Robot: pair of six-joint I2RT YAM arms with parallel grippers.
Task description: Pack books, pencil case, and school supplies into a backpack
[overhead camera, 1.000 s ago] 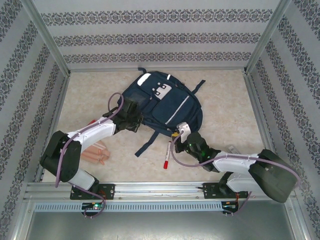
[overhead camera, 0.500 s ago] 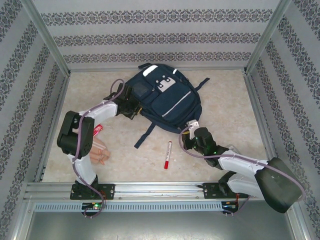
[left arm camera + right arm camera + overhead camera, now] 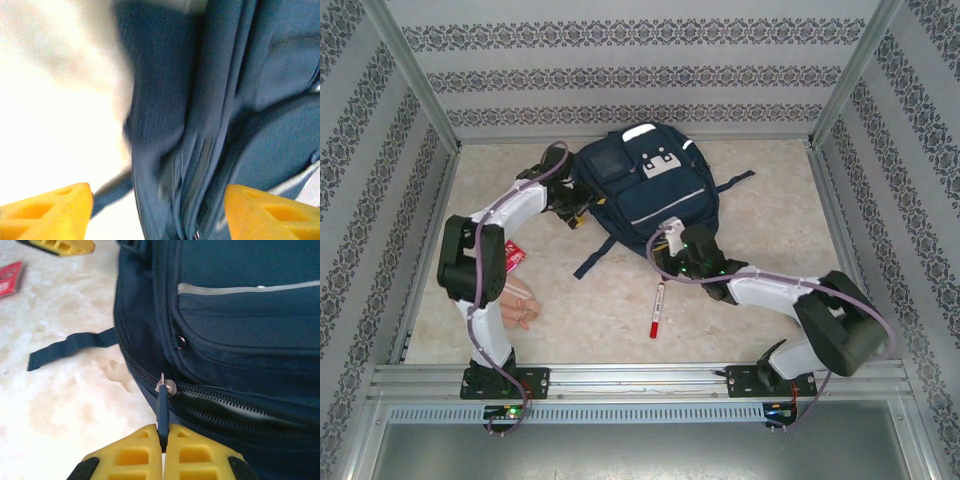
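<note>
The navy backpack (image 3: 650, 185) lies flat at the back of the table. My right gripper (image 3: 672, 238) is at its near edge, shut on the dark zipper pull (image 3: 163, 407), which is pinched between the yellow fingertips (image 3: 142, 440) of the right gripper (image 3: 163, 434). My left gripper (image 3: 575, 205) is at the pack's left side. The left gripper (image 3: 157, 192) stands open with blurred blue backpack fabric (image 3: 165, 125) between its wide-apart fingers. The red-capped marker (image 3: 655, 308) lies on the table in front of the pack. The peach-pink pencil case (image 3: 522, 305) lies near the left arm's base.
A flat red-and-white thing (image 3: 515, 258) peeks out beside the left arm's elbow; I cannot tell whether it is the books. A loose dark strap (image 3: 592, 258) trails from the pack toward the front. Patterned walls (image 3: 380, 150) close in the table on three sides.
The backpack has slid toward the back wall and turned more upright. My left gripper has opened and let go of it. My right gripper has moved left to the pack's near edge.
</note>
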